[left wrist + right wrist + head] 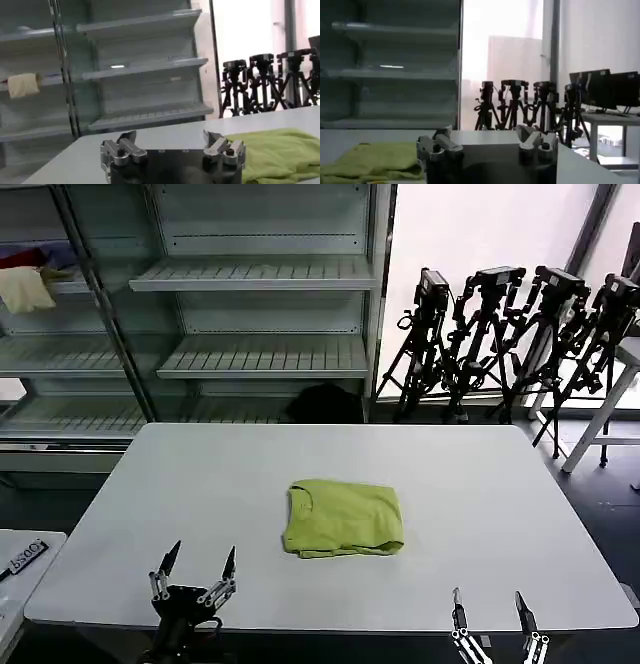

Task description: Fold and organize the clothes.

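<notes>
I see the T-shirt (344, 518) lying folded into a compact, roughly square bundle near the middle of the table (480, 484), a little toward my side of it. The collar end points to the robot's left, and the near edge shows a few loose layers of fabric. In the left wrist view the shirt (280, 152) lies ahead of that gripper and off to its side; in the right wrist view it (375, 161) lies low on the tabletop, likewise off to the side.

My left gripper (198, 567) hangs over the near edge of the table, left of the shirt and apart from it. Its fingers are spread wide, tips pointing away from me, with nothing between them. The left wrist view confirms this: the left gripper (172, 141) has both fingers parted over bare tabletop.

My right gripper (490, 606) is at the near edge too, to the right of the shirt and well clear of it. Its fingers are also spread wide and hold nothing; the right wrist view of it (487, 136) shows the same gap.

Behind the table stands a shelf unit (255, 314) with a cream cloth (25, 287) on a shelf at the far left. A row of tripods (510, 334) stands by the window.
</notes>
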`<move>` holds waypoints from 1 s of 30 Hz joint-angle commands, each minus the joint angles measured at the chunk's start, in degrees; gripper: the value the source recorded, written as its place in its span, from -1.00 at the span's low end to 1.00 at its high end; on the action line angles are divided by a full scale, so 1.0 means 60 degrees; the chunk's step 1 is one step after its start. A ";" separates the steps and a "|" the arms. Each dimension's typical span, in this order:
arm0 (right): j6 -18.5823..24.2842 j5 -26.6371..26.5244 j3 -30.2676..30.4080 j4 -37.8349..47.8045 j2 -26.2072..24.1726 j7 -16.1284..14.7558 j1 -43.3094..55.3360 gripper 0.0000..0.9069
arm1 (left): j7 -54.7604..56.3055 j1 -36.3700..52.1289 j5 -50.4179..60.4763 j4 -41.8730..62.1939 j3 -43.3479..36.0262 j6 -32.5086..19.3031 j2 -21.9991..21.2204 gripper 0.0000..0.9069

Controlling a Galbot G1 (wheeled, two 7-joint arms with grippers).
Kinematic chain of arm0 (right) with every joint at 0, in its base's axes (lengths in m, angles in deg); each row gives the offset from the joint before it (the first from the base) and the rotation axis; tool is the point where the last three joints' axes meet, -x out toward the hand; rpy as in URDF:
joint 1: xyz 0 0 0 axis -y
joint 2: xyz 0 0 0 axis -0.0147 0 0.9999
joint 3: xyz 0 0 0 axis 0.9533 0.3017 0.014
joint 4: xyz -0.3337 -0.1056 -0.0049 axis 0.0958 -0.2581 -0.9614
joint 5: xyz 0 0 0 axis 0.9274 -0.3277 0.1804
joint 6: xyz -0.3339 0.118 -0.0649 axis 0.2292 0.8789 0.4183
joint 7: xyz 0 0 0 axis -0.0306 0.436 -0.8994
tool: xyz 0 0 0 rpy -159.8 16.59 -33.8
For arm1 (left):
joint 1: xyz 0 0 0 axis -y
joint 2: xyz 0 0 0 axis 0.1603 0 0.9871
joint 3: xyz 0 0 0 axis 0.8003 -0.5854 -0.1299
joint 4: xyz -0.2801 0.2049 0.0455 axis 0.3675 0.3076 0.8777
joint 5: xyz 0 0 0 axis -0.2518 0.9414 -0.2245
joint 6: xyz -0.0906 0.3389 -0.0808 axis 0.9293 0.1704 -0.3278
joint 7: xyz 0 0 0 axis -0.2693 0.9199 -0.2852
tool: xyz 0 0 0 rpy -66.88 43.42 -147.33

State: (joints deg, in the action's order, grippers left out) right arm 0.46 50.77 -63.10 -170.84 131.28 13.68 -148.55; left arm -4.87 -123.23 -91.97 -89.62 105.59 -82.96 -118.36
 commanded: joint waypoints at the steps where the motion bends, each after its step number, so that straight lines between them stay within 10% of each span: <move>1: 0.0003 -0.0158 -0.0027 0.0019 -0.0101 -0.0075 0.0000 1.00 | -0.0001 0.0017 -0.0228 0.0016 0.0206 0.0257 0.0026 1.00; 30: -0.0022 -0.0320 -0.0063 -0.0097 -0.0220 -0.0313 -0.0099 1.00 | -0.0030 -0.0003 -0.0461 0.0035 0.0353 0.0326 0.0006 1.00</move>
State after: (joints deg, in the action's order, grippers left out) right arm 0.37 48.90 -63.56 -171.38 129.89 11.98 -149.12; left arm -5.05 -123.19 -94.52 -89.43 107.61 -81.08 -118.29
